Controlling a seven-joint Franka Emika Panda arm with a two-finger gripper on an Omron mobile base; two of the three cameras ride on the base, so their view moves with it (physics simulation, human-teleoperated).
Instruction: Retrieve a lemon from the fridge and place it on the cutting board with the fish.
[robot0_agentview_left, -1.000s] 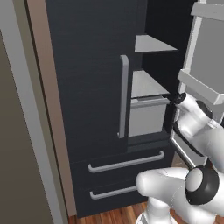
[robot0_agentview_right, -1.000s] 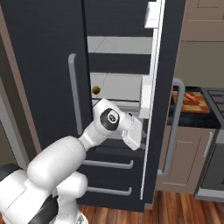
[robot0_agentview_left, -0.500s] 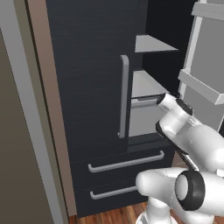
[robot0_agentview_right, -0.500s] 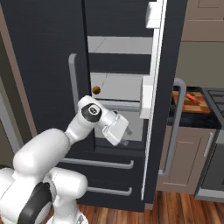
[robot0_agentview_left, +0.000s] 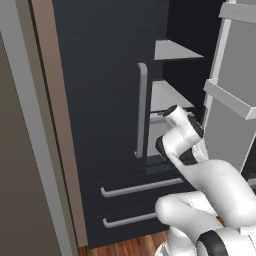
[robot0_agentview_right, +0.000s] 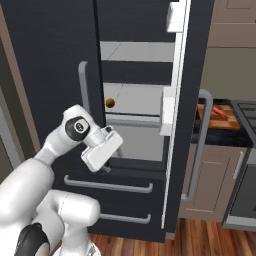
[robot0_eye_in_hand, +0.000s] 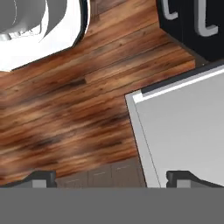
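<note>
The lemon (robot0_agentview_right: 110, 103) is a small yellow-orange ball lying on a light grey shelf inside the black fridge (robot0_agentview_right: 50, 60), just past the edge of the shut left door. The fridge's right door (robot0_agentview_right: 182, 125) stands open. To the right, on the counter, lies the orange-brown cutting board (robot0_agentview_right: 222, 120) with the reddish fish (robot0_agentview_right: 218, 111) on it. My gripper (robot0_agentview_right: 103, 167) hangs in front of the shut left door, below and left of the lemon, pointing down at the floor. In the hand view my gripper (robot0_eye_in_hand: 111, 177) is open, with nothing between the fingers.
A long grey bar handle (robot0_agentview_left: 142, 110) runs down the left fridge door, and two drawers with bar handles (robot0_agentview_right: 107, 186) sit below it. The open door's inner bins (robot0_agentview_left: 230, 102) jut out on the right. Beige cabinets (robot0_agentview_right: 212, 185) stand under the counter. Wooden floor (robot0_eye_in_hand: 78, 109) lies beneath.
The arm has swung the hand left, away from the open door's edge and across the front of the shut left door. The jaws have stayed open and empty.
</note>
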